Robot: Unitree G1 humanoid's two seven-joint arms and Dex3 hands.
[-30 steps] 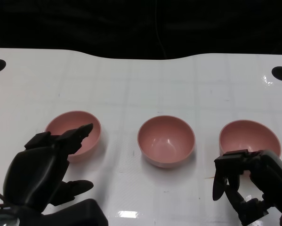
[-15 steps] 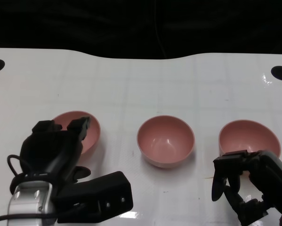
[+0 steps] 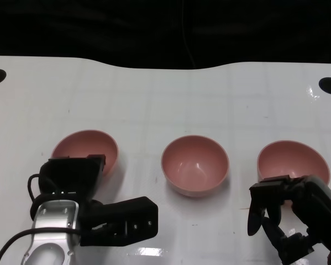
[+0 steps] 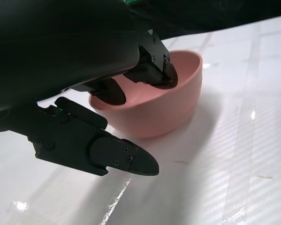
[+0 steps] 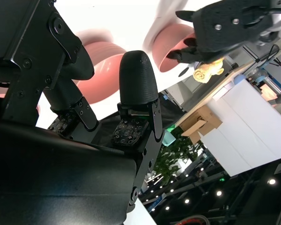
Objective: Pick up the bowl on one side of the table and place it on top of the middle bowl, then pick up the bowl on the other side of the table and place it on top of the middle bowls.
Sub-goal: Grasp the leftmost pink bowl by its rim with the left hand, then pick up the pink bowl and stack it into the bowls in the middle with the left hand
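Head view: the left hand (image 3: 71, 174) reaches over the near rim of the left bowl (image 3: 85, 150), not yet lifting. The right hand (image 3: 289, 212) waits empty, fingers apart, just short of the right bowl (image 3: 292, 160); the middle bowl (image 3: 195, 164) lies between.

Left wrist view: fingers (image 4: 152, 75) hook inside the rim, the thumb (image 4: 126, 159) outside and apart, ready to pinch.

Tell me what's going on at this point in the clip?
Three pink bowls sit in a row on the white table, none stacked yet. The left hand reaches over the left bowl, with fingers inside its rim and the thumb outside, though a firm grip isn't clear. The right hand hovers near the right bowl, holding nothing. The middle bowl is untouched.
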